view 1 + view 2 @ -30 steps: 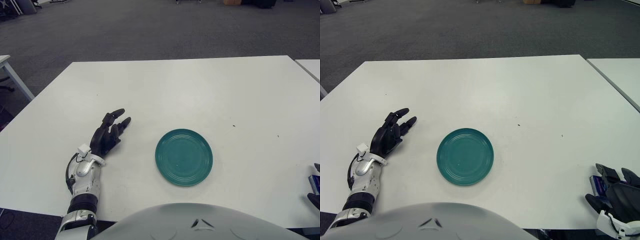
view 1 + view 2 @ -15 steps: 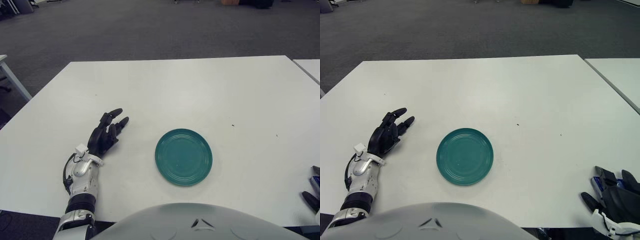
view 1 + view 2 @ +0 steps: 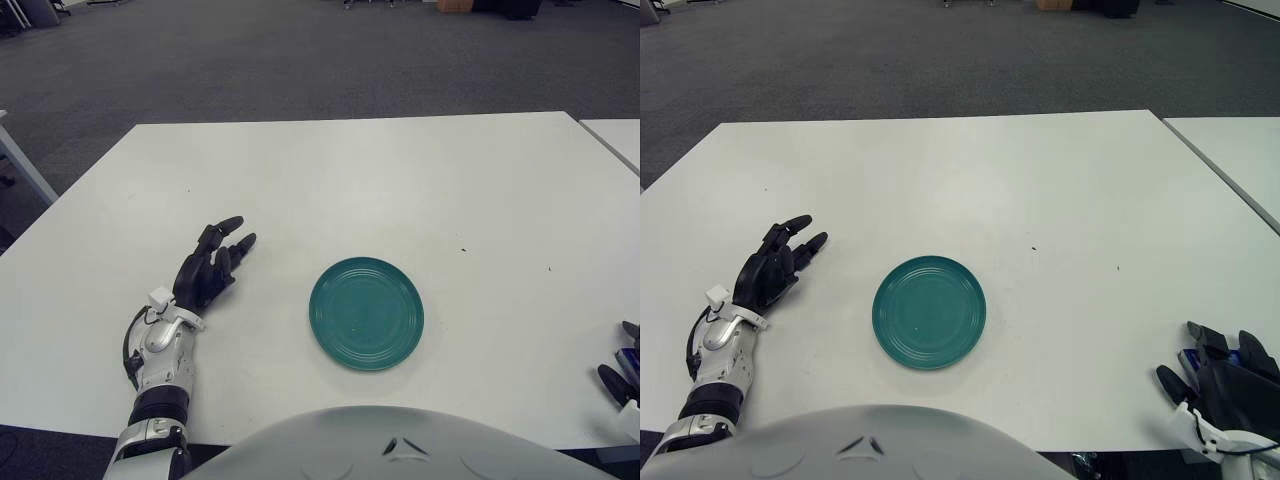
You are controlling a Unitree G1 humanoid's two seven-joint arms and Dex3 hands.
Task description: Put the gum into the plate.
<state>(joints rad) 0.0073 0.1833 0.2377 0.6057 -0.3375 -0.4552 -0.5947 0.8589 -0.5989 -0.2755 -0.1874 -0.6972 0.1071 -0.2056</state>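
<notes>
The gum (image 3: 1192, 360) is seen as a blue sliver at 4 o'clock from the teal plate (image 3: 929, 312) — on the table under the open right robot hand (image 3: 1220, 382); the left robot hand (image 3: 212, 267) is shown at 9 o'clock, fingers loosely extended, holding nothing, over the white tabletop (image 3: 330, 190).

White table (image 3: 350, 190), matte top, takes up most of both views; near edge runs along the bottom. Two small dark specks on the top, right of centre: one (image 3: 463, 250), another (image 3: 549, 268) further right and a little nearer. A faint speck (image 3: 187, 191) toward the left side.

Second white table (image 3: 1230, 150) at right, parted from the first by a narrow gap. Corner of a third white table (image 3: 12, 150) with a pale leg at far left.

Grey carpet (image 3: 300, 60) beyond. Dark furniture bases along the far edge, too small to make out.
</notes>
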